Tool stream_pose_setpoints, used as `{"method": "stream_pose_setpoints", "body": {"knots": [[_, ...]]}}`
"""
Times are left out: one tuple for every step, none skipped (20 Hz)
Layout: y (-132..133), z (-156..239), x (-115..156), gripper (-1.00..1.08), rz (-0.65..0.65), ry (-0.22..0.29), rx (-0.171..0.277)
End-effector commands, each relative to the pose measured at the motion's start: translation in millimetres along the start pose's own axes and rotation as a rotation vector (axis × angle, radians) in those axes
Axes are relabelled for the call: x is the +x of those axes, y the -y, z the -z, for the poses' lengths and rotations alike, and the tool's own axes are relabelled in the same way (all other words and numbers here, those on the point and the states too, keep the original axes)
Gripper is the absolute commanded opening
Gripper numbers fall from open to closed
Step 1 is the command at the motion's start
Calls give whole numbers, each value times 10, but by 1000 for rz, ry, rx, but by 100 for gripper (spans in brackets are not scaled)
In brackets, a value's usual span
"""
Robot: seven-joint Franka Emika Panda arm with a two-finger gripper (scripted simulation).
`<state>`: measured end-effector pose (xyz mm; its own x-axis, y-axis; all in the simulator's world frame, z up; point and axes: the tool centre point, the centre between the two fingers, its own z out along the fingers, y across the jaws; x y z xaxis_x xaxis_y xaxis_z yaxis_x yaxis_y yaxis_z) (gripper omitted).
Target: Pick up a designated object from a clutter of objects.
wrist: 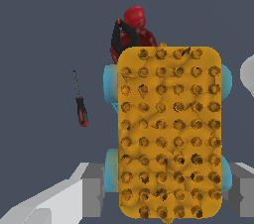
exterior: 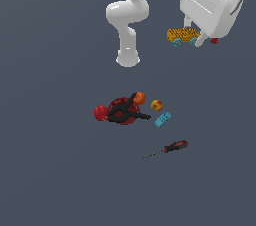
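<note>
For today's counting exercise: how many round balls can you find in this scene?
3. The red ball touches the dark red disc on the exterior view's left; the orange ball sits at the disc's far edge; the yellow-red ball lies apart, rightward. None seems hidden.

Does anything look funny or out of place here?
Only one thing: the yellow studded block with cyan wheels is not down among the clutter. It hangs high above the floor at the gripper, far from the red ball and screwdriver. Nothing looks spilled or broken.
</note>
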<state>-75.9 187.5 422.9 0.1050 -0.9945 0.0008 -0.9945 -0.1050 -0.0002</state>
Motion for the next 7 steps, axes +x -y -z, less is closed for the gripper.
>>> {"method": "stream_pose_setpoints", "body": {"knots": [[-5,78,-76,-100,-1,0,0],[-5,96,-91,-100,-1,1,0],[-4,109,-105,-100,-1,1,0],[-2,119,-115,-100,-1,1,0],[0,124,-121,-100,-1,1,0],[2,126,-124,-100,-1,1,0],[2,127,-124,-100,-1,1,0]]}}
